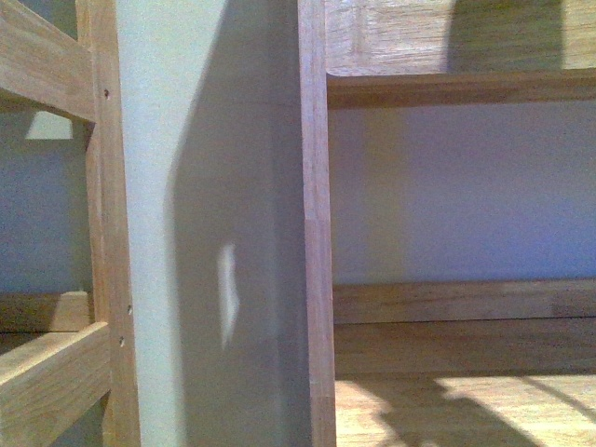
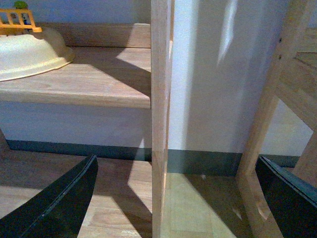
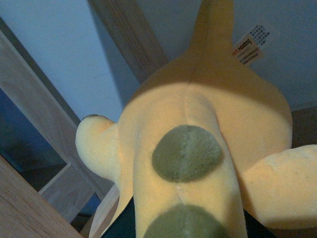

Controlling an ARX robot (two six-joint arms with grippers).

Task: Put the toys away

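Observation:
The yellow-orange plush animal point(image 3: 198, 129) fills the right wrist view. It has two olive-green round patches and a white sewn label point(image 3: 249, 48). My right gripper point(image 3: 181, 230) is shut on the plush animal; only dark bits of its jaws show under the plush. My left gripper point(image 2: 178, 198) is open and empty, its black fingers point(image 2: 59, 203) spread on either side of a wooden upright post point(image 2: 159, 119). Neither gripper nor the plush shows in the front view.
A wooden shelf unit stands close ahead, with an upright post point(image 1: 317, 233) and a lower shelf board point(image 1: 466, 410) to its right. A cream bowl-like dish point(image 2: 27, 52) and an orange toy fence point(image 2: 17, 20) sit on a shelf point(image 2: 99, 84). Another wooden frame point(image 1: 102, 233) stands left.

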